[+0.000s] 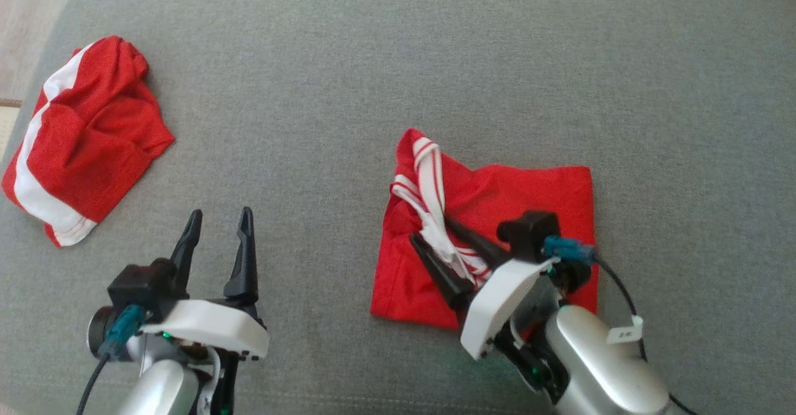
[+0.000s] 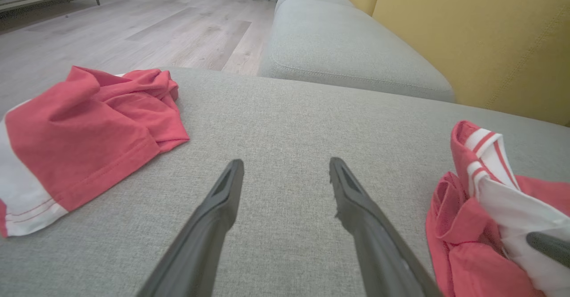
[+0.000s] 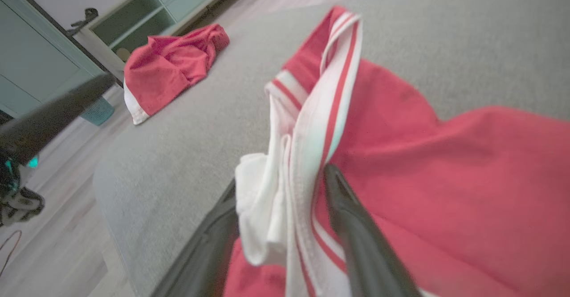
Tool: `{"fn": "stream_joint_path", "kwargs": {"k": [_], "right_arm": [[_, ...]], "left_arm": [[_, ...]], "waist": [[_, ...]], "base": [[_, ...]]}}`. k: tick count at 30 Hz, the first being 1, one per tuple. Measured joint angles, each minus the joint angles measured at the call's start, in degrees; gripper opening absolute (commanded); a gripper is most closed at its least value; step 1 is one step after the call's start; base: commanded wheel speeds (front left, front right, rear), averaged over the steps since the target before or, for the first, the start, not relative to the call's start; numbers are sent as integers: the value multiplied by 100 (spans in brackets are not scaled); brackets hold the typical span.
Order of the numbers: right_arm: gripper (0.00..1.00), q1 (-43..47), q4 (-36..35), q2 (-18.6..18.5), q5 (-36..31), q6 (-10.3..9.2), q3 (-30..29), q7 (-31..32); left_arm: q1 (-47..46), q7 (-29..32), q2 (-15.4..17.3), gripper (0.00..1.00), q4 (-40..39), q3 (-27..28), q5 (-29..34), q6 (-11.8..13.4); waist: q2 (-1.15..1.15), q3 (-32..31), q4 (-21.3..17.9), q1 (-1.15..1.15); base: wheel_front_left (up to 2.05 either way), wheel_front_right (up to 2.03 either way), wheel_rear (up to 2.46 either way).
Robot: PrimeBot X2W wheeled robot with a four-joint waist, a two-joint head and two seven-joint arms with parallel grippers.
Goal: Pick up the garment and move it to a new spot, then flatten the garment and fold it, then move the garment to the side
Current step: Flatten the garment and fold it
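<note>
A grey sofa seat [image 1: 348, 79] carries everything. The red garment [image 1: 528, 194] lies roughly flat at about 4 o'clock in the head view, its white striped band [image 1: 430, 172] bunched along its 9 o'clock edge. A second red garment [image 1: 87, 141] sits crumpled at 9 o'clock. The right claw [image 1: 430, 228] rests on the garment, fingers parted with the band loose between them. The left claw [image 1: 221, 211], at 7 o'clock, is spread wide and empty.

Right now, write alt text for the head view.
The open right gripper straddles the white band of a red garment on a grey sofa. The left gripper hangs open nearby; a second garment lies far left.
</note>
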Motion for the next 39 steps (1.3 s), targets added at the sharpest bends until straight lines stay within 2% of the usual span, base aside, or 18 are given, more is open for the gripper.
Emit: {"fn": "stream_joint_path", "kwargs": {"k": [6, 9, 15, 16, 18, 23, 32, 39], "right_arm": [[100, -346, -331, -11, 135, 0, 88, -681], [100, -407, -627, -5, -144, 0, -153, -938], [100, -240, -1017, -5, -901, 0, -1290, -1029], [100, 15, -1184, -5, -1181, 0, -1807, -1027], [100, 360, -1362, -4, -1470, 0, -2288, -991], [100, 1116, -1880, 8, -1883, 0, -3042, -778], [100, 1725, -2483, 56, -1886, 0, -3390, -512], [100, 2307, -2687, 92, -1920, 0, -3385, -360]], "left_arm": [[2, -7, -15, 100, 2, 75, 2, 8], [5, -7, -14, 100, -23, 125, 52, 8], [13, -8, -9, 100, -74, 180, 60, 34], [18, -8, -4, 100, -88, 186, 62, 43], [44, -8, 8, 100, -113, 194, 78, 53], [245, -13, 75, 100, -265, 248, 93, 103], [712, -2, 236, 100, -527, 323, 127, 211], [942, 85, 353, 100, -626, 224, 149, 257]], "waist": [[0, -22, -128, 0], [0, -57, -220, 0], [0, -121, -382, 0], [0, -142, -432, 0], [0, -168, -471, 0], [0, -248, -554, 0], [0, -591, -611, 0], [0, -946, -608, 0]], "base": [[0, 0, 0], [0, 0, 0], [0, 0, 0], [0, 0, 0], [0, 0, 0], [0, 0, 0], [0, 0, 0], [0, 0, 0]]}}
